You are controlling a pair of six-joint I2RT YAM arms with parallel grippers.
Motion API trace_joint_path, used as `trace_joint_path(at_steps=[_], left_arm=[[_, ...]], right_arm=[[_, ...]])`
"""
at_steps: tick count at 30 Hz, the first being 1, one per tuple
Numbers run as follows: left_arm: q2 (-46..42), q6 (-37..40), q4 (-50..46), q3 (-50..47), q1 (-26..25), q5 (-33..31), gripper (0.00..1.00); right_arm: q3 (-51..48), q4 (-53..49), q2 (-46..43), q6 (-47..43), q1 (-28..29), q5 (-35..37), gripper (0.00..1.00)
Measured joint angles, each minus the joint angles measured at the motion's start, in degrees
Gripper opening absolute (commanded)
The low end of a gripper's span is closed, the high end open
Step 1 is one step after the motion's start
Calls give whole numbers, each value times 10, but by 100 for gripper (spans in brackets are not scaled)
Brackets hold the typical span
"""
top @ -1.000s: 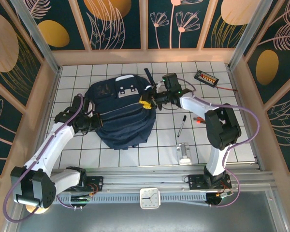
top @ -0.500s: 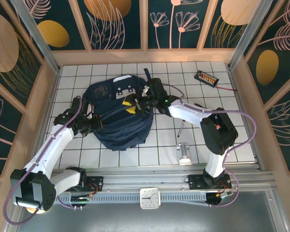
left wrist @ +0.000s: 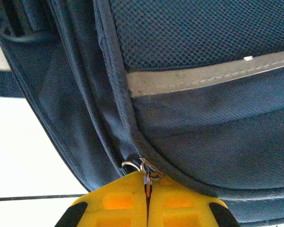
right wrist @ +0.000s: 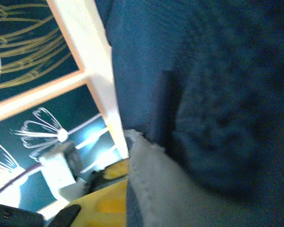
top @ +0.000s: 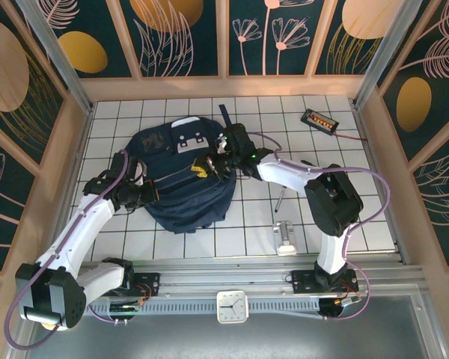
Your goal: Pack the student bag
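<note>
Early stage: student bag lies flat left of centre on the tabletop, left pincer clamped on its zipper pull, right pincer at the bag's top, grip unclear, pen not yet packed.

No legible text; clock face markings too small, possibly numerals.

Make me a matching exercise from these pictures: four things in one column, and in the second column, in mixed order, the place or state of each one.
Column one
1 bag
2 clock
3 black box
4 left gripper

Column two
a on the rail at the near edge
b shut on a zip pull
c far right part of the table
d navy blue, on the table's left half

Pairs: 1-d, 2-a, 3-c, 4-b
</note>
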Motion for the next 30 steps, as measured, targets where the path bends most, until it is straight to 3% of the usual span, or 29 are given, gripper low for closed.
trace_joint_path(at_steps=[10,19,20,23,25,30], left_arm=[[78,80,-29,100,-15,7,0],[138,84,-35,117,-18,-27,5],[146,83,-34,117,-18,-30,9],[154,76,-36,122,-19,-53,38],[153,68,-50,133,-13,-93,48],[97,64,-52,169,7,-121,87]], right_arm=[[102,-222,33,-270,-84,-98,0],[143,-297,62,-400,-92,-123,0],[143,-297,62,-404,-92,-123,0],[142,-292,62,-400,-93,-123,0],[140,-285,61,-382,-98,-124,0],[100,-210,43,-276,-117,-125,0]])
